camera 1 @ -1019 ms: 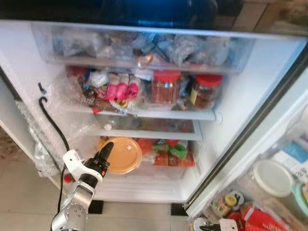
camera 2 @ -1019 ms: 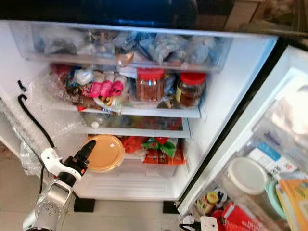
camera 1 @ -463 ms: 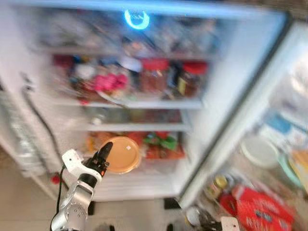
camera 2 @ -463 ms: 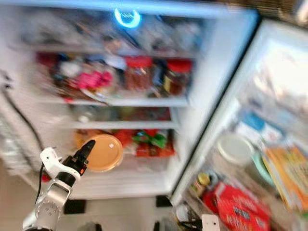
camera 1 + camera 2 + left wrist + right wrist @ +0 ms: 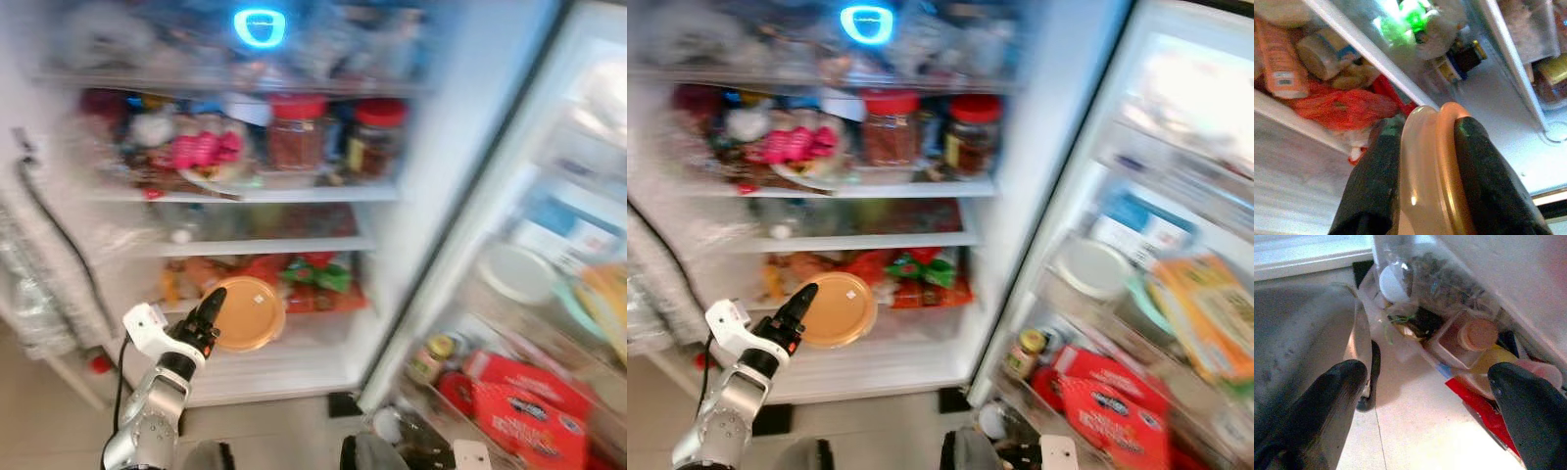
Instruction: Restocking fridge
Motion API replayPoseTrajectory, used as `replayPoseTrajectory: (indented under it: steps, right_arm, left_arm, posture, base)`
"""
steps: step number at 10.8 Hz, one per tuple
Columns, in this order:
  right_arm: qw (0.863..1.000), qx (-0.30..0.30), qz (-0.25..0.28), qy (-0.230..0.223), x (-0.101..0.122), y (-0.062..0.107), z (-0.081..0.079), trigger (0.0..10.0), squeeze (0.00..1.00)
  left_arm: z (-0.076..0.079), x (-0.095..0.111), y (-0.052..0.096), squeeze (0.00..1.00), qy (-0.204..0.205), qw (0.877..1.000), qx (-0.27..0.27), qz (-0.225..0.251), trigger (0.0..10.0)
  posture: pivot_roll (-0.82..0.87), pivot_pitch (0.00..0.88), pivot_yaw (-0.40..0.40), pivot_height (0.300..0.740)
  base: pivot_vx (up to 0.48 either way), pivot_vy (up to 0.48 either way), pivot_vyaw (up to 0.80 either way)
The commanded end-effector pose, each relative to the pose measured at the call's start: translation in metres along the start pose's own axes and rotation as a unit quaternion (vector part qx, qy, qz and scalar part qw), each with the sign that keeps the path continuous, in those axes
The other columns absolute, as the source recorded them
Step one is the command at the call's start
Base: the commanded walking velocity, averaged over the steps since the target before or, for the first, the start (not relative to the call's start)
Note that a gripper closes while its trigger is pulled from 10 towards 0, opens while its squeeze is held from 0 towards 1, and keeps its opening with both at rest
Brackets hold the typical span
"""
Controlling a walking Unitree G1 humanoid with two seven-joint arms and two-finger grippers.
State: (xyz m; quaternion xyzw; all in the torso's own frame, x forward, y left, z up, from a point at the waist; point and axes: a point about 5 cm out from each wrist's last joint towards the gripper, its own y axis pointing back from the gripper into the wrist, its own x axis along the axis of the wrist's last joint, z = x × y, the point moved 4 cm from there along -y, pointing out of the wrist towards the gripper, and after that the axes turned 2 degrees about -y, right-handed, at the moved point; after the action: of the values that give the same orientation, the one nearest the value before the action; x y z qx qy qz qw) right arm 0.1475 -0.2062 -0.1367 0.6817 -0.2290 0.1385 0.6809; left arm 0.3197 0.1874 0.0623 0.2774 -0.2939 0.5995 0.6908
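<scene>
While the fridge (image 5: 460, 147) stands open, the left gripper (image 5: 204, 318), at lower left of the frame, has its jaws clamped on the rim of a round orange-lidded container (image 5: 246, 313), holding it on edge just in front of the lowest shelf. In the left wrist view the black fingers (image 5: 1488, 176) pinch the container's lid and base together, a hold that probably keeps the lid seated while the tub goes in. The container seems bound for the crowded lowest shelf, beside the red and green packets (image 5: 318, 279) at centre frame. Two shelves above, at upper centre, two red-capped jars (image 5: 296, 145) stand side by side next to pink-wrapped packs (image 5: 201, 152) on the left. At right of frame, the door racks (image 5: 1136, 323) carry a white-lidded tub (image 5: 1095, 266) and red cartons (image 5: 1107, 401). At the lower edge, right of centre, the right gripper (image 5: 1425, 401) hangs low near the floor, its jaws spread wide and holding nothing. The head views are blurred.
</scene>
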Motion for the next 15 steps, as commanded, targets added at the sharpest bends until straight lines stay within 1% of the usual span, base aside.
replayPoseTrajectory:
  steps: [1,4,5,6,7,9,10,12,13,15]
  right_arm:
    - [1.000,0.007,0.003,-0.001,0.004,-0.001,-0.003,10.0,0.00]
    - [1.000,0.015,0.000,-0.001,0.003,-0.001,-0.004,10.0,0.00]
    - [1.000,0.016,0.000,-0.001,0.003,-0.001,-0.005,10.0,0.00]
    - [1.000,0.017,-0.001,-0.001,0.003,-0.001,-0.005,10.0,0.00]
    - [1.000,0.018,-0.002,0.000,0.003,-0.001,-0.005,10.0,0.00]
    - [1.000,0.019,-0.002,0.001,0.003,-0.001,-0.005,10.0,0.00]
    - [1.000,0.019,-0.002,0.000,0.003,-0.001,-0.005,10.0,0.00]
    - [1.000,0.020,-0.002,-0.001,0.003,-0.001,-0.005,10.0,0.00]
    - [1.000,0.020,-0.002,0.000,0.003,-0.001,-0.005,10.0,0.00]
    - [1.000,0.019,-0.002,0.006,0.003,-0.001,-0.005,10.0,0.00]
  left_arm:
    - [0.001,-0.001,-0.001,0.00,-0.003,1.000,0.002,0.002,10.0]
    - [0.003,0.008,-0.005,0.00,-0.004,1.000,0.003,0.020,10.0]
    - [0.005,0.010,-0.006,0.00,0.002,1.000,0.001,0.025,10.0]
    - [0.006,0.012,-0.008,0.00,0.018,0.999,0.002,0.034,10.0]
    - [0.008,0.021,-0.010,0.00,0.043,0.997,0.003,0.059,10.0]
    - [0.011,0.032,-0.015,0.00,0.056,0.995,0.003,0.082,10.0]
    - [0.014,0.036,-0.019,0.00,0.049,0.995,0.002,0.089,10.0]
    - [0.012,0.035,-0.019,0.00,0.036,0.995,0.010,0.089,10.0]
    - [0.010,0.034,-0.019,0.00,0.038,0.995,0.016,0.088,10.0]
    - [0.008,0.033,-0.018,0.00,0.029,0.996,0.021,0.086,10.0]
  posture:
    - [-0.08,0.022,-0.076,0.637]
    - [-0.08,0.016,-0.077,0.637]
    - [-0.08,0.017,-0.077,0.637]
    - [-0.08,0.019,-0.077,0.637]
    - [-0.08,0.021,-0.078,0.637]
    - [-0.08,0.029,-0.080,0.637]
    - [-0.08,0.029,-0.080,0.637]
    - [-0.09,0.032,-0.078,0.637]
    - [-0.08,0.033,-0.079,0.637]
    - [-0.08,0.033,-0.079,0.637]
  base:
    - [0.000,0.000,0.00]
    - [0.000,0.000,0.00]
    - [0.000,0.000,0.00]
    - [0.000,0.000,0.00]
    - [0.000,0.000,0.00]
    - [0.000,0.000,0.00]
    - [0.000,0.000,0.00]
    - [0.000,0.000,0.00]
    - [0.000,0.000,0.00]
    - [0.000,0.000,0.00]
